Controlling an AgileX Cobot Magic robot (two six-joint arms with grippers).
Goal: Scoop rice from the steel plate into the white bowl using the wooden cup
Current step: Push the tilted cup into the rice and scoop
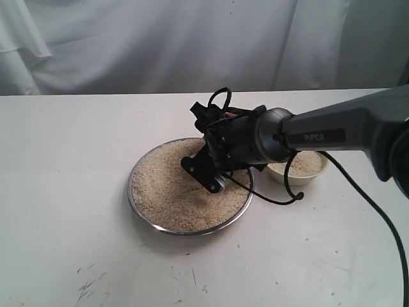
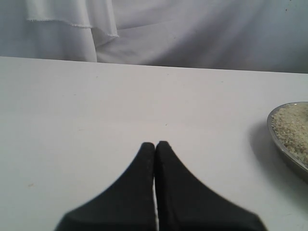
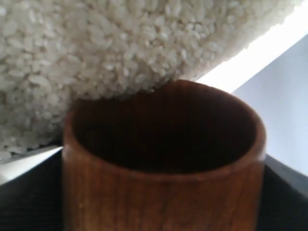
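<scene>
- Rice (image 1: 167,192) fills the steel plate (image 1: 185,232) in a broad, shallow bed. The plate sits mid-counter, with the right arm reaching in over its right half.
- The right claw (image 1: 208,173) is clamped wide around the wooden cup (image 3: 163,163), one dark finger (image 3: 26,197) on each side of the cup's wall.
- The key relation is that the cup's open mouth faces the grains (image 3: 96,48), which lie straight ahead of its far lip. I cannot tell whether the lip already touches them.
- The cup's inside looks dark and bare, so I judge that a forward, downward push into the bed comes next.
- In the exterior view the claw slants down toward the plate's middle, so the cup's axis is tilted rather than upright.
- The white bowl (image 1: 300,181) stands just beside the plate's right rim, partly hidden behind the right arm, and already holds some rice.
- The right arm is much the nearer to both dishes. The loaded cup would have to swing back to the right to reach the bowl.
- A black cable loops down from the wrist between plate and bowl and could brush the bowl.
- The left claw (image 2: 155,149) is clenched on nothing and is held well above bare counter (image 2: 96,106). The plate's edge (image 2: 284,156) lies well off to its side, so it blocks nothing.
</scene>
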